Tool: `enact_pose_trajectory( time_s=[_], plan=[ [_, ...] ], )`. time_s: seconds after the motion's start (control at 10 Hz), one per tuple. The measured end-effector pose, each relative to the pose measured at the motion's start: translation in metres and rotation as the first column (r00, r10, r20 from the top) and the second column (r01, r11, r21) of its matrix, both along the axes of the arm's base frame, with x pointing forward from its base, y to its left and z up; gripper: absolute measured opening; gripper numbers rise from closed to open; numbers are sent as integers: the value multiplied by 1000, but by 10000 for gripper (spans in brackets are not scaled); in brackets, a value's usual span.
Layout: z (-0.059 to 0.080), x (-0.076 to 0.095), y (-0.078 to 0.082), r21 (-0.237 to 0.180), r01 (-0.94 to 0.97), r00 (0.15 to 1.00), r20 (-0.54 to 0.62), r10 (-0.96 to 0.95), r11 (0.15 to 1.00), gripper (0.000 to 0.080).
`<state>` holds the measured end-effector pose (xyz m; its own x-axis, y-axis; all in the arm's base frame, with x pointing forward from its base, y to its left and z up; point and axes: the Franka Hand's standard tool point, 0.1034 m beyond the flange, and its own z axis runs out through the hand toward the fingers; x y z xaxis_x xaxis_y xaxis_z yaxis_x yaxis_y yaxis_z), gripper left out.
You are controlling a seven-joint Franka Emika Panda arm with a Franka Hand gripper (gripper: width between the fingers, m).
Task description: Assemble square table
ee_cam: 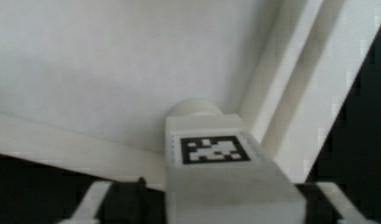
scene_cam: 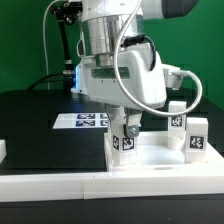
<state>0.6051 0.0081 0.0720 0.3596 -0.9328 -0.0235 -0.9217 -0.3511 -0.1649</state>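
The square table top (scene_cam: 155, 158) lies flat and white at the exterior view's right. A chunky white leg (scene_cam: 122, 140) with a tag stands on its near corner. Two more tagged legs (scene_cam: 178, 119) (scene_cam: 196, 138) stand on its right side. My gripper (scene_cam: 124, 127) hangs straight down over the near leg. In the wrist view the leg (ee_cam: 215, 150) sits between my fingers (ee_cam: 98, 203), with dark gaps on both sides. The gripper (ee_cam: 212, 197) is open around it. The top (ee_cam: 116, 70) fills the background.
The marker board (scene_cam: 92, 120) lies on the black table behind the top. A long white rail (scene_cam: 60, 186) runs along the front edge, and a small white piece (scene_cam: 3, 150) sits at the exterior view's left. A black stand (scene_cam: 66, 50) rises at the back.
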Motion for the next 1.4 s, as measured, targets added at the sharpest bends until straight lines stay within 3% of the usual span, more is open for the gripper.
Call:
enact_pose_trajectory(
  time_s=[0.1,0.2,0.5,0.7,1.0,1.4],
  plan=[
    [0,0,0,-6,-43,999,2,43,999,563],
    [1,0,1,-7,-94,996,-6,94,996,622],
    [0,0,5,-56,-362,932,-10,362,931,648],
    [0,0,3,-73,-544,839,-16,544,836,649],
    [1,1,8,-130,-809,585,-69,808,574,649],
    [0,2,6,-164,-927,354,-87,931,338,649]
  ],
)
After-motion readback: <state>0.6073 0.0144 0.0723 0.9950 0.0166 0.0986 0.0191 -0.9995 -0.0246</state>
